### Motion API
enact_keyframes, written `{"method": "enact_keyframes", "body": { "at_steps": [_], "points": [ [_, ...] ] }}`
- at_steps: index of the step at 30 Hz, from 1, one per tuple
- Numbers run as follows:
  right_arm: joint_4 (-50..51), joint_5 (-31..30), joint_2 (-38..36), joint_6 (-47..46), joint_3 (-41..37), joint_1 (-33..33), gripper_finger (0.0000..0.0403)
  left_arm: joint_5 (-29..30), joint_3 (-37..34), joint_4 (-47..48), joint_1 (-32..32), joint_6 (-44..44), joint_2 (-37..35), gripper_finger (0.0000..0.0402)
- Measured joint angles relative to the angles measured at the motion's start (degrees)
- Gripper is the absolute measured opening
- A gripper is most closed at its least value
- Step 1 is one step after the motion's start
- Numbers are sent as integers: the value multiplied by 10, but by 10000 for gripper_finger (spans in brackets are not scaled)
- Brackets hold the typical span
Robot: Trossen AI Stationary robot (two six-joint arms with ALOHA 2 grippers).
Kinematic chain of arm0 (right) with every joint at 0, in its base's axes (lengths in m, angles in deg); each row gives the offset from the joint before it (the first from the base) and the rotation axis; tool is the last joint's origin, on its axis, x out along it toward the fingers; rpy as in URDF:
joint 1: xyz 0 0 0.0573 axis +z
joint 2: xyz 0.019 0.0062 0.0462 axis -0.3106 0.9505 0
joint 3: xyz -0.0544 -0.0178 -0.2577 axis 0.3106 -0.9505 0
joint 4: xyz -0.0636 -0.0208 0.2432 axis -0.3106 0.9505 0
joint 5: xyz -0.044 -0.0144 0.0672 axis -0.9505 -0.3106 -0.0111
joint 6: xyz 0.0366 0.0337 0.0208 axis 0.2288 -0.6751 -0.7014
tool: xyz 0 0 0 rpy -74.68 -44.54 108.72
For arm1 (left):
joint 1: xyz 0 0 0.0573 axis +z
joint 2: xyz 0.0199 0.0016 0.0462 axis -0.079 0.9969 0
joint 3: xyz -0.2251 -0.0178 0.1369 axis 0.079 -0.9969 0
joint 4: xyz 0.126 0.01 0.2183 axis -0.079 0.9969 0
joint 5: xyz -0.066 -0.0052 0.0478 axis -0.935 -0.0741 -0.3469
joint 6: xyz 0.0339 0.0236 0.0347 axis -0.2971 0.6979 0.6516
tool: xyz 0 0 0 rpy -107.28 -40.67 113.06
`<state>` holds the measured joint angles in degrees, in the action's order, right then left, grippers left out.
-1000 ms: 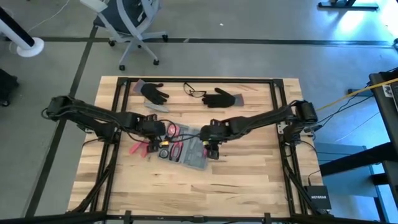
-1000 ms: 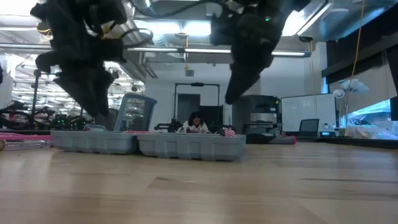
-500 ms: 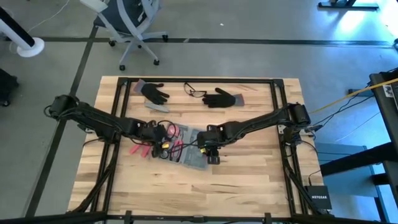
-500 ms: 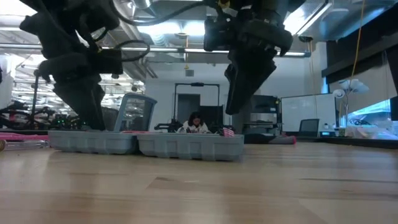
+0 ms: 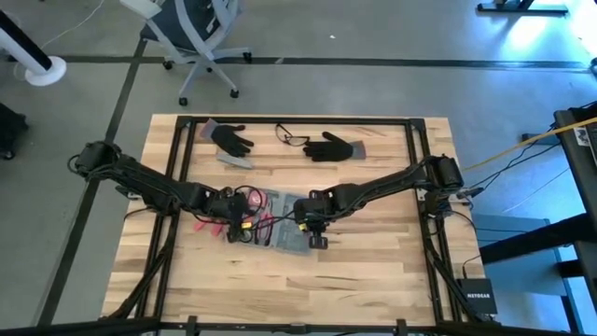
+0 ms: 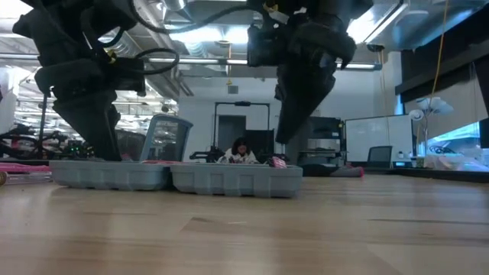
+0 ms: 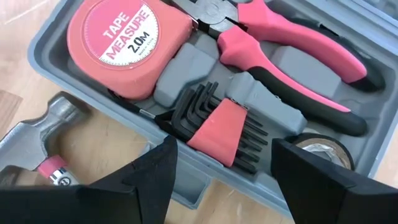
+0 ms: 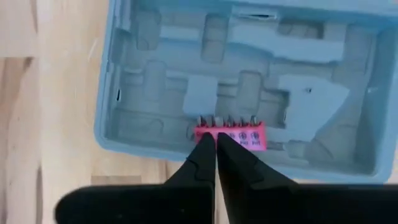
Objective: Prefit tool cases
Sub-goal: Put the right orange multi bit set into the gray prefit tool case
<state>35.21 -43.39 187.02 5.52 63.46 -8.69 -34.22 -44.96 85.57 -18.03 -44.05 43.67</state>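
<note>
Bench (image 5: 373,271) of pale wood carries the tool case (image 5: 291,235) near its middle, lying open and flat with both hinged halves side by side. In the low view the tool case (image 6: 176,177) shows as two shallow grey trays end to end.

One half holds tools in its moulded slots: a tape measure (image 7: 127,43), pink-handled pliers (image 7: 292,68), a set of hex keys (image 7: 217,127) in a pink holder, and what looks like a roll of tape (image 7: 323,152), only partly in view. A hammer (image 7: 37,146) lies on the wood just beside this half's rim.

The left gripper (image 7: 221,180) hovers over that rim, jaws spread apart and grasping nothing. In the high view the left gripper (image 5: 235,222) sits at the case's left end.

The other half is mostly bare grey slots. A pink bit holder (image 8: 231,135) with a row of bits lies in it near one long wall. The right gripper (image 8: 216,149) is right over the holder, jaws clenched together, tips at the holder's edge; whether they pinch it I cannot tell. From above the right gripper (image 5: 312,224) is over the case's right half.

Two black gloves (image 5: 280,142) and a pair of glasses (image 5: 291,136) lie at the bench's far side, well apart from the case.
</note>
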Motion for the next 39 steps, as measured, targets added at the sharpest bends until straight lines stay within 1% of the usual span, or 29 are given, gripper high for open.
{"method": "enact_keyframes", "body": {
  "at_steps": [3,18,24,27,31,36,39],
  "points": [
    [5,0,14,0,-1,0,2,0,0,0,0,-3,0,249],
    [-16,-1,33,0,0,0,0,3,-1,-10,0,-6,1,249],
    [-23,-36,33,5,0,-2,0,4,-1,-11,0,-5,1,249],
    [-23,-41,33,7,0,-6,0,4,-1,-12,0,-5,1,249],
    [-29,-69,33,7,0,-15,0,4,-1,-14,0,-5,1,249],
    [-47,-77,33,7,12,-40,0,4,-1,-16,0,-5,1,249],
    [-58,-77,33,7,36,-57,0,4,-2,-20,0,-5,1,249]
  ]
}}
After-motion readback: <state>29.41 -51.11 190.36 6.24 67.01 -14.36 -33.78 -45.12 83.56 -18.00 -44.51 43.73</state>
